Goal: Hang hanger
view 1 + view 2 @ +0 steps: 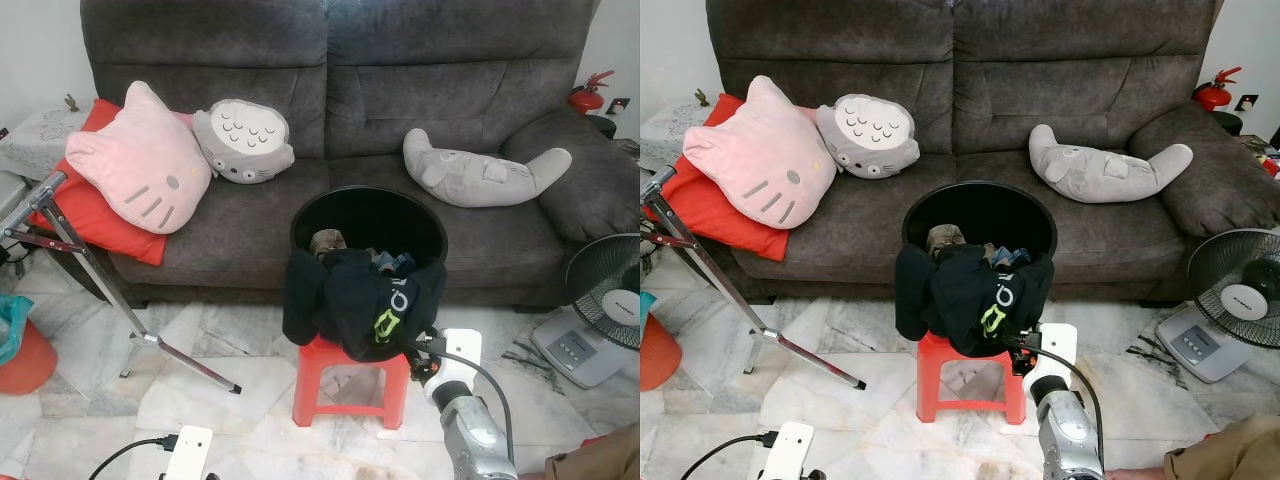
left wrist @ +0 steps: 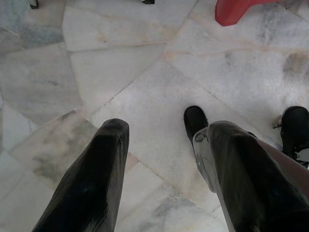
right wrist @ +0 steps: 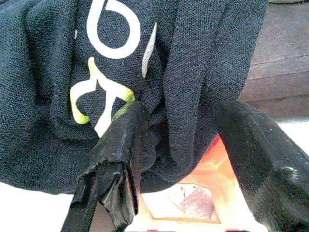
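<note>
Hanger cannot be made out among the clothes, so I cannot tell where it lies. A round black basket (image 1: 370,191) stands on a red plastic stool (image 1: 320,375) on the marble floor (image 1: 200,385), just in front of the grey sofa (image 1: 250,215). The basket holds several pieces of clothing: a grey-brown piece (image 1: 327,241) and a blue piece (image 1: 392,264) lie inside. A dark garment (image 1: 350,295) with a white and yellow-green print hangs over the near rim and down over the stool seat.

The right gripper (image 3: 186,113) is low and near, right of the stool, and points at the hanging part of this garment. Its fingers (image 3: 120,140) are spread apart, with a fold of the dark cloth between them but not clamped. The left gripper (image 2: 166,128) hangs well above the floor at the near left, its fingers also released and holding nothing.

At the left, a metal stand (image 1: 90,265) leans with its legs on the floor. An orange-red tub (image 1: 25,365) stands at the left edge, with something teal at its rim.
</note>
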